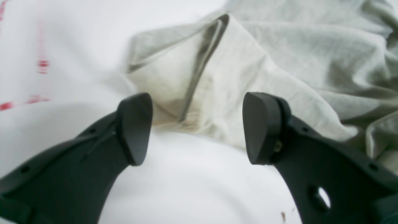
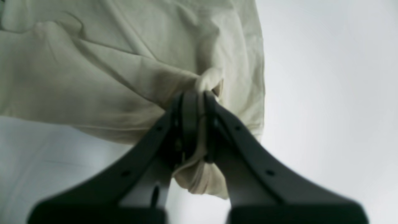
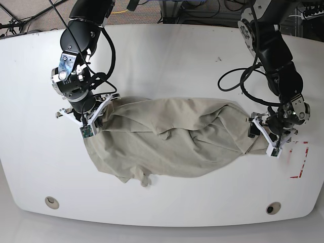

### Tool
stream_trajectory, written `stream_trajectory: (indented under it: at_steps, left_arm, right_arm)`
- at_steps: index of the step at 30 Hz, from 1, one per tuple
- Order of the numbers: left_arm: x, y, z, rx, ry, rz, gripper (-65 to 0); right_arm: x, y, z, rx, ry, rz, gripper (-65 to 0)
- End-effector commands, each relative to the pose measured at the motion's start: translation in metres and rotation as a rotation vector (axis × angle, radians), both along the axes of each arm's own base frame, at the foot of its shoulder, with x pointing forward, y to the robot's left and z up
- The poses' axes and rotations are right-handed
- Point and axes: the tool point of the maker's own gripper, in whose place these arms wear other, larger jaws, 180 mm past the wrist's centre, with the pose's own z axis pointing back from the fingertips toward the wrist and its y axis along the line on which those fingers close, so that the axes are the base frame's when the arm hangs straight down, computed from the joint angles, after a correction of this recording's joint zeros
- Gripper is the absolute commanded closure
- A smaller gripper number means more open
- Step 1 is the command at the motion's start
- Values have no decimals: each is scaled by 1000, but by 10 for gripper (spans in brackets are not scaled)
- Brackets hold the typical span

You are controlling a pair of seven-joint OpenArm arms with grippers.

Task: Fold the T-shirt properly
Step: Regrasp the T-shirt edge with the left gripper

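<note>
Two black grippers are seen at opposite ends of the T-shirt (image 3: 167, 139), which lies crumpled and stretched across the middle of the white table (image 3: 167, 55) in the base view.

At the left of that frame, the right gripper (image 3: 93, 121) is pressed against one end of the cloth. In the right wrist view, the right gripper (image 2: 200, 96) is shown with its fingers (image 2: 189, 112) clamped together on a bunched pinch of the T-shirt (image 2: 102, 71); a tuft of fabric is squeezed out below the pads, and the rest of the garment is spread over the upper left of the frame in long creases.

At the right of the base frame, the left gripper (image 3: 266, 134) is positioned at the other end of the cloth, near red tape marks (image 3: 298, 162) in the lower right. In the left wrist view, the left gripper (image 1: 197, 127) is seen with its fingers (image 1: 135, 127) spread wide apart and nothing held between them. A folded corner of the T-shirt (image 1: 248, 71) lies just beyond the pads, filling the upper right of the frame, with a dark seam or hem line running diagonally through it. Blurred red marks are visible at the left edge of that frame. Whether the pads touch the cloth cannot be told.
</note>
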Motion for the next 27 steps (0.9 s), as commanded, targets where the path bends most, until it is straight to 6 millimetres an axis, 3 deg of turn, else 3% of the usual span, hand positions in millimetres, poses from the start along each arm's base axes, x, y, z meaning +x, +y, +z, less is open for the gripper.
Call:
stream_trajectory:
  at_steps: [1, 10, 18, 21, 25, 26, 27]
  left_arm:
    - [17, -1, 15, -21, -52, -4, -419]
    - [23, -13, -9, -107, -24, -10, -417]
    - [22, -13, -13, -114, -17, -9, -399]
    - [21, -13, -14, -114, -15, -9, -293]
    - [22, -13, -11, -110, -20, -9, -40]
    - [23, -12, -11, -110, -21, -9, 0]
    - [22, -12, -11, -109, -18, -9, 0]
  right_arm:
    - [8, 1, 14, 2, -54, 7, 0]
    - [9, 1, 15, 2, -57, 6, 0]
    - [9, 1, 15, 2, -57, 6, 0]
    - [9, 1, 16, 2, -59, 6, 0]
    - [9, 0, 16, 3, -59, 4, 0]
    - [9, 0, 16, 3, -59, 4, 0]
    - [9, 1, 16, 3, -59, 6, 0]
